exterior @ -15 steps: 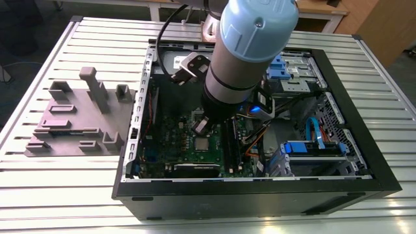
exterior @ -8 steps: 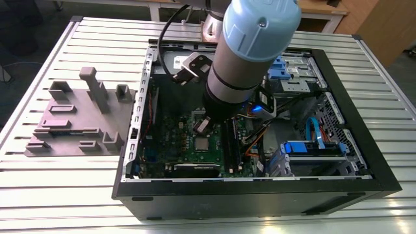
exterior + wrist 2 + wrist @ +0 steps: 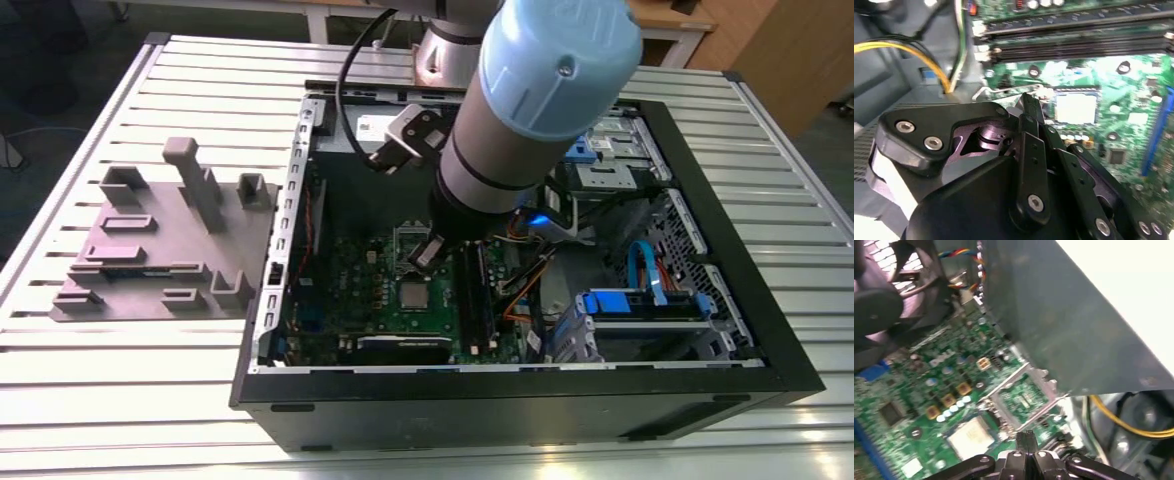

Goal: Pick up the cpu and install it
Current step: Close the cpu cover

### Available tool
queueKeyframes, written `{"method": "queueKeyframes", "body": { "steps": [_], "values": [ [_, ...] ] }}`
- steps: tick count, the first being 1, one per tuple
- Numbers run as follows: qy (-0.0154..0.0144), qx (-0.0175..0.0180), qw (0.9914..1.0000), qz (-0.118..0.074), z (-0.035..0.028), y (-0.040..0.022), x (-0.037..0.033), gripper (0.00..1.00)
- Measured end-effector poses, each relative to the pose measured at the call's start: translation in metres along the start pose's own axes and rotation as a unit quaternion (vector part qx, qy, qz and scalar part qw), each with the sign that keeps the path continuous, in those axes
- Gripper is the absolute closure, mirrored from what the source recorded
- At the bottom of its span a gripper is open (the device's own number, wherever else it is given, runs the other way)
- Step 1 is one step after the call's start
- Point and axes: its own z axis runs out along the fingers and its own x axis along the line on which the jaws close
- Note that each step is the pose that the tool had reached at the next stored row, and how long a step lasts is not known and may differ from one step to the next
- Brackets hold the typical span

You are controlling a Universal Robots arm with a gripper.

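The cpu (image 3: 416, 294) is a small silver square lying flat in its socket on the green motherboard (image 3: 350, 300) inside the open computer case. It shows in both wrist views too, as the cpu (image 3: 1075, 108) and the cpu (image 3: 971, 436). The socket frame (image 3: 1021, 397) is flipped open beside it. My gripper (image 3: 430, 252) hangs just above the board, a little behind the cpu. Its fingertips (image 3: 1026, 437) are pressed together with nothing between them, a short way from the chip. In the second wrist view my gripper (image 3: 1028, 100) points toward the socket's edge.
The black case walls (image 3: 267, 300) ring the board. Memory slots (image 3: 1079, 35) run beside the socket. A grey metal box (image 3: 1079, 315) and yellow cables (image 3: 904, 50) sit close to my wrist, and a fan (image 3: 884, 300) is nearby. A grey fixture plate (image 3: 160, 250) lies at the exterior view's left.
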Motion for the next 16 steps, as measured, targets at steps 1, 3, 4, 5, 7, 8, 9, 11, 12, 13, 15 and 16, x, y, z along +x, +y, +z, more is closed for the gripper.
{"method": "queueKeyframes", "body": {
  "steps": [1, 3, 4, 5, 7, 8, 9, 11, 12, 13, 15, 16],
  "values": [
    [-0.0011, -0.0010, 1.00000, 0.000, 0.0000, -0.0008, -0.0007, 0.89],
    [-0.0008, -0.0015, 1.00000, -0.002, 0.0001, -0.0014, -0.0011, 0.89],
    [-0.0010, -0.0025, 0.99999, -0.005, 0.0002, -0.0016, -0.0011, 0.89],
    [-0.0011, -0.0051, 0.99991, -0.012, 0.0004, -0.0017, -0.0012, 0.89],
    [0.0028, -0.0079, 0.99955, -0.029, 0.0008, -0.0018, -0.0012, 0.89],
    [0.0050, -0.0093, 0.99925, -0.037, 0.0010, -0.0019, -0.0011, 0.89],
    [0.0071, -0.0108, 0.99886, -0.046, 0.0012, -0.0019, -0.0011, 0.89],
    [0.0096, -0.0124, 0.99831, -0.056, 0.0013, -0.0021, -0.0011, 0.89],
    [0.0096, -0.0125, 0.99827, -0.057, 0.0015, -0.0025, -0.0015, 0.89],
    [0.0096, -0.0127, 0.99825, -0.057, 0.0017, -0.0029, -0.0022, 0.89],
    [0.0098, -0.0127, 0.99822, -0.058, 0.0021, -0.0030, -0.0039, 0.89],
    [0.0097, -0.0129, 0.99821, -0.058, 0.0025, -0.0028, -0.0049, 0.89]
  ]
}}
